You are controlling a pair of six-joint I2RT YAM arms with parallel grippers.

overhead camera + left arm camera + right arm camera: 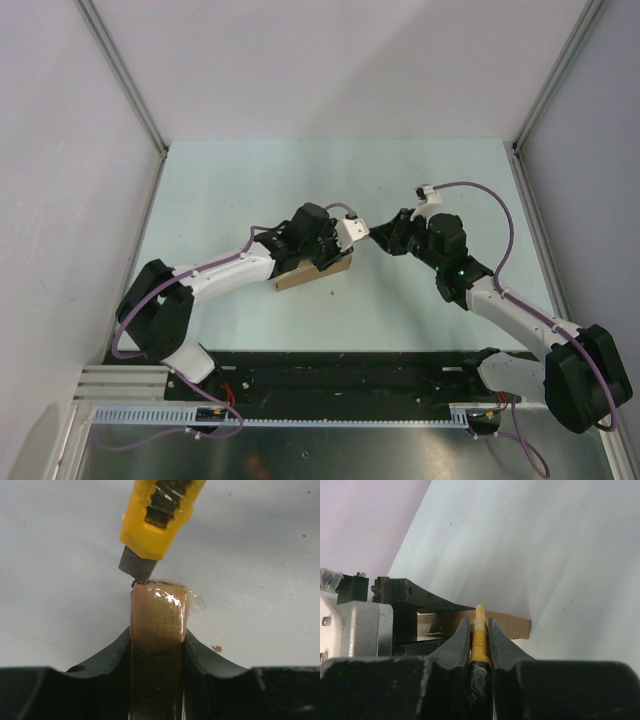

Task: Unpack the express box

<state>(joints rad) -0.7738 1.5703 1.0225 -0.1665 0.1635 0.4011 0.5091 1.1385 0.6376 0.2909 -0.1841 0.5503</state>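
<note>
The express box (305,274) is a flat brown cardboard box, held on edge at the table's middle. My left gripper (335,256) is shut on the express box (159,625), one black finger on each broad face, and clear tape (174,601) covers the box's far end. My right gripper (480,625) is shut on a yellow utility knife (480,641). In the left wrist view the knife (159,515) comes down from above, and its grey blade (137,566) touches the top left corner of the taped end. From the right wrist, the box (509,624) lies just beyond the knife tip.
The pale table (250,190) is enclosed by white walls with metal posts (125,75) at left and right. A black base plate and cable rail (330,385) run along the near edge. A small brown crumb (217,648) lies by the box.
</note>
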